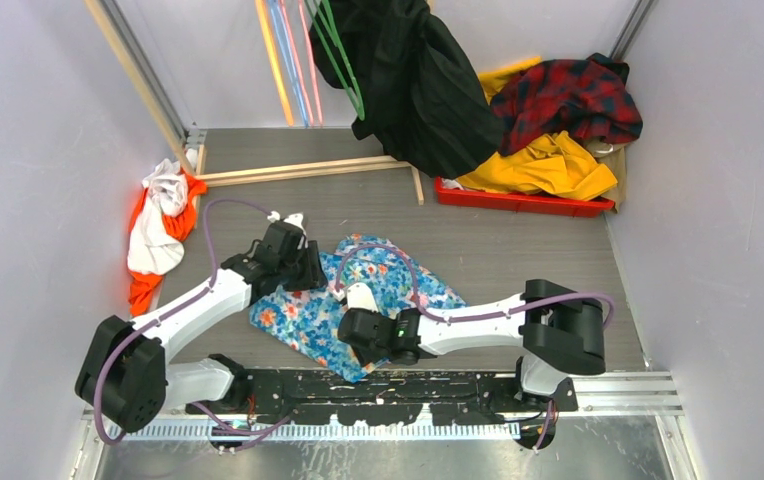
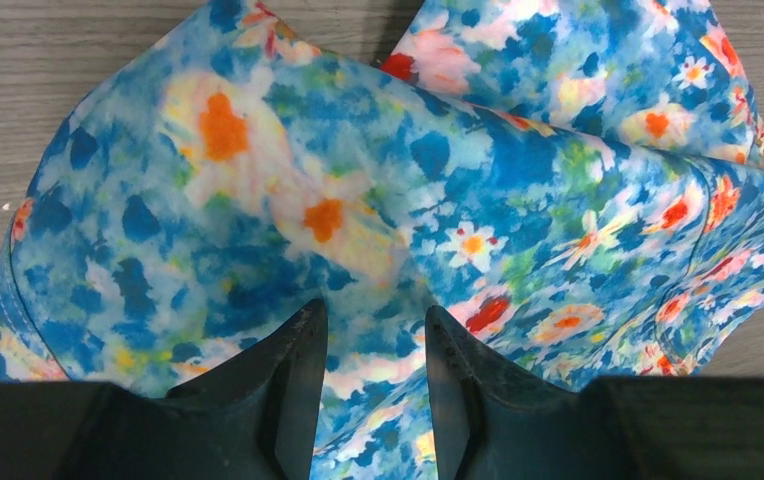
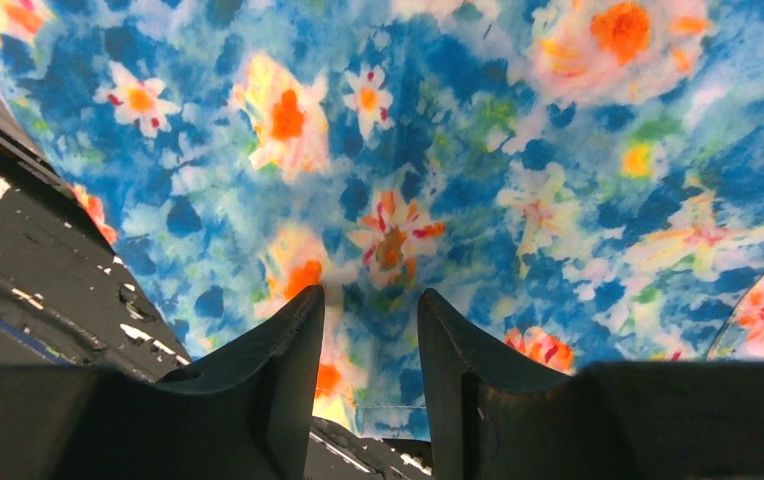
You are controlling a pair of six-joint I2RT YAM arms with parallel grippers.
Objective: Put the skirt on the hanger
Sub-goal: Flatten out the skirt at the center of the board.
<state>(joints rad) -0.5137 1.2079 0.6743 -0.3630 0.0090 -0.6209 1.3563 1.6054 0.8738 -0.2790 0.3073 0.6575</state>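
The skirt (image 1: 298,322), blue with red, orange and white flowers, lies rumpled on the grey table between my two arms. My left gripper (image 1: 303,275) hovers low over its far left part. In the left wrist view the skirt (image 2: 378,170) lies loose under the left gripper (image 2: 376,315), whose jaws stand apart with fabric showing in the gap. My right gripper (image 1: 350,342) is over the skirt's near edge. The right gripper (image 3: 370,300) is open, with the skirt (image 3: 428,150) and its hem in the gap. Several thin coloured hangers (image 1: 298,60) hang at the back wall.
A big black coat (image 1: 418,80) hangs at the back. Right of it a red tray (image 1: 523,200) holds a yellow garment (image 1: 548,165) and a red plaid one (image 1: 568,95). White and orange clothes (image 1: 158,230) lie at the left wall. Wooden sticks (image 1: 298,172) lie behind the skirt.
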